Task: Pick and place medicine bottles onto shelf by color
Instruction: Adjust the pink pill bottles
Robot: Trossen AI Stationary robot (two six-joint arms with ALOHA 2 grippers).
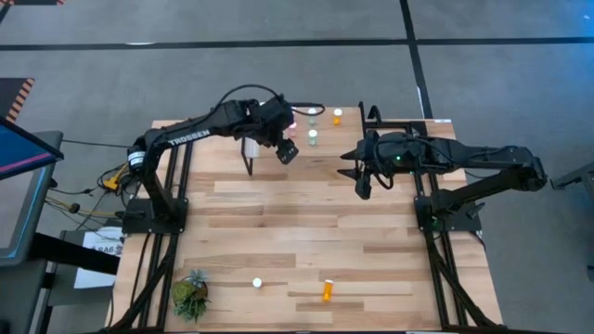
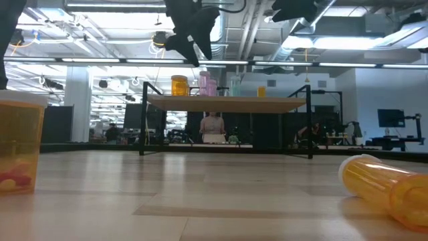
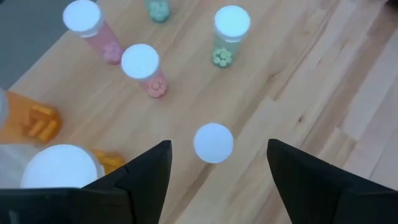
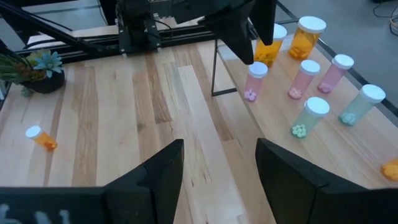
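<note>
While the pink bottle [image 3: 214, 142] stands upright on the shelf [image 2: 227, 104], you see only its white cap from above, in the gap between the left gripper's fingers and touching neither. It stands in the pink group, just beside two other pink bottles [image 3: 140, 61]. A pale green bottle [image 3: 231, 22] is farther along the shelf, and a large orange bottle [image 3: 59, 165] is towards the shelf's other end.

Treat each bottle as light, rigid and smooth-walled. Judged from its narrow base and tall body, it will tip at a slight sideways nudge, and the loose pills inside will shift. Take hold across the body just under the cap, where the wall is straight, not on the cap's rim.

The left gripper [image 1: 286, 148] hovers over the shelf with its jaws spread and nothing held. The right gripper [image 4: 219, 149] hangs just beside the shelf's end over the table, its jaws likewise spread and empty.

Well away from the shelf, at the table's opposite edge, an orange bottle [image 1: 328, 291] lies on its side and a second bottle [image 1: 257, 283] stands upright. Both are not yet sorted. The lying one will probably roll if you press it off-centre, so close across its width.

A potted plant [image 1: 190, 295] sits beyond them, farthest from the shelf.
</note>
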